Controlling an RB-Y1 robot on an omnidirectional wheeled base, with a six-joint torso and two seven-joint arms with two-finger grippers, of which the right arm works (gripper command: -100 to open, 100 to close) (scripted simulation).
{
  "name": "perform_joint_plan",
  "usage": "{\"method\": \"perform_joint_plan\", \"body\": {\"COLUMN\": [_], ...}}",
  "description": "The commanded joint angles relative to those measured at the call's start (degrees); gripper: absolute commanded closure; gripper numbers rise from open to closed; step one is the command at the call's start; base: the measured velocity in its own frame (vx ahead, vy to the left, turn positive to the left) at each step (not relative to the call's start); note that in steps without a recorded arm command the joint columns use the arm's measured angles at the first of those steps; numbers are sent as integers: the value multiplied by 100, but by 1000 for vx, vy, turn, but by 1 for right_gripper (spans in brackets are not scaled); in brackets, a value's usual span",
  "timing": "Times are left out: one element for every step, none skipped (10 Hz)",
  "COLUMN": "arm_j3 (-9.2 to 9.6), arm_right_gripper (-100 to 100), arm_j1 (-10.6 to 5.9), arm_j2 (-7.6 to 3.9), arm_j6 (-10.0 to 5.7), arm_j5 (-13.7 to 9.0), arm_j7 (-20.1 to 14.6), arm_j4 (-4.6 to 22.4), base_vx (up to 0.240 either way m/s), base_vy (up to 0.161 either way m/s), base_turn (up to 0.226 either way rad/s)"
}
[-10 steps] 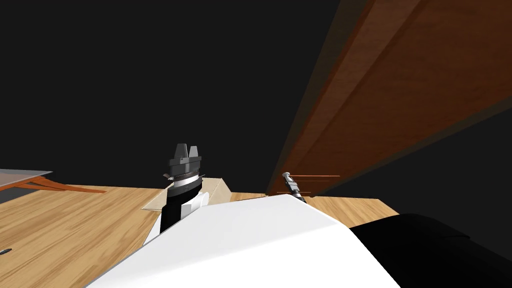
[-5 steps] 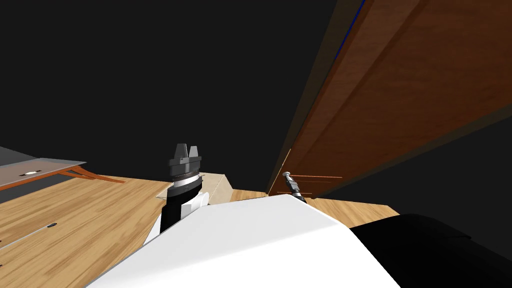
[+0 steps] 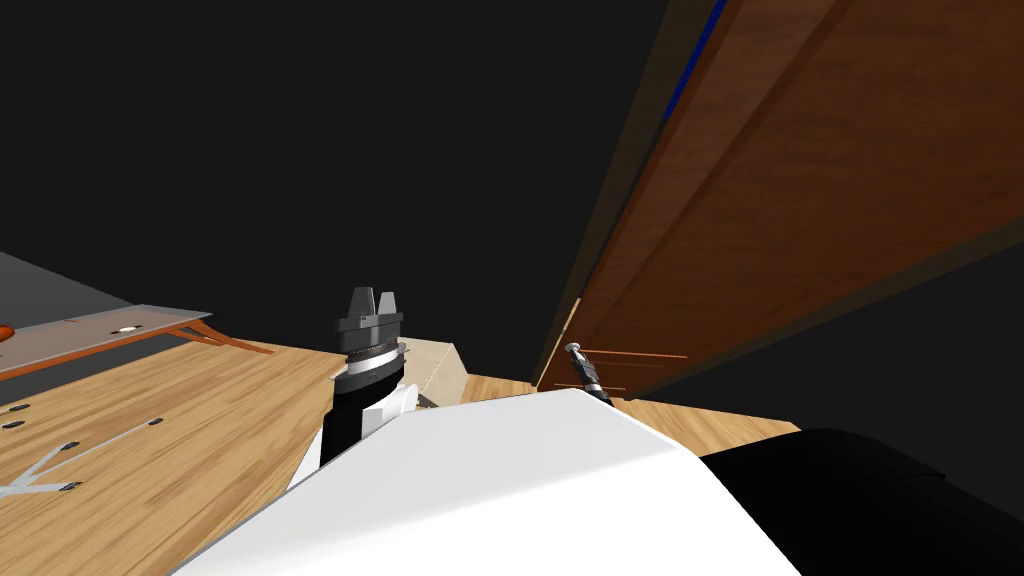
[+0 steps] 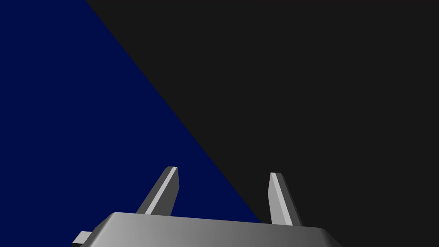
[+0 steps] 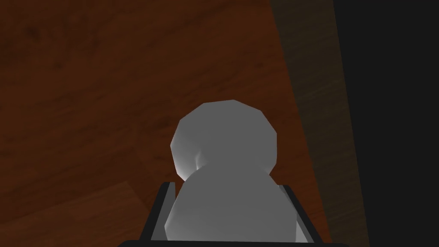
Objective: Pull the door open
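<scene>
On the right the brown door (image 3: 800, 150) stands close; its grey knob (image 5: 223, 133) fills the gap between the fingers of the right gripper (image 5: 226, 191). The fingers of the left gripper (image 4: 225, 170) stand apart around free air. To the left, open floor (image 3: 200, 420) reaches a grey bench (image 3: 110, 325); a beige box (image 3: 440, 365) lies just beyond the left arm (image 3: 345, 425).

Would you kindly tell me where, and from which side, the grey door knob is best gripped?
Take the knob by its near bulb, across the widest sides, coming straight at the brown door along the knob's axis. It juts out from the door face and seems to narrow behind the bulb, so side pressure should hold while pulling. The right pincer grips it so.
</scene>
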Motion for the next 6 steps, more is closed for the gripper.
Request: {"method": "perform_joint_plan", "body": {"arm_j3": [65,101,101,140,140,182], "arm_right_gripper": [100,100,100,100,100,100], "arm_j1": [-4,-22,-22,-41,-41,-61], "arm_j2": [8,-7,-7,-23,-23,-40], "arm_j6": [9,21,21,33,33,47], "arm_j5": [-116,-220,-220,-331,-331,-452], "arm_j7": [-286,-429,-515,-711,-737,-965], "arm_j4": [-2,15,15,32,32,51], "base_vx": [-52,-68,-47,-49,-41,-46], "base_vy": [-16,-14,-13,-19,-18,-16], "base_turn": [83,105,35,68,48,82]}}
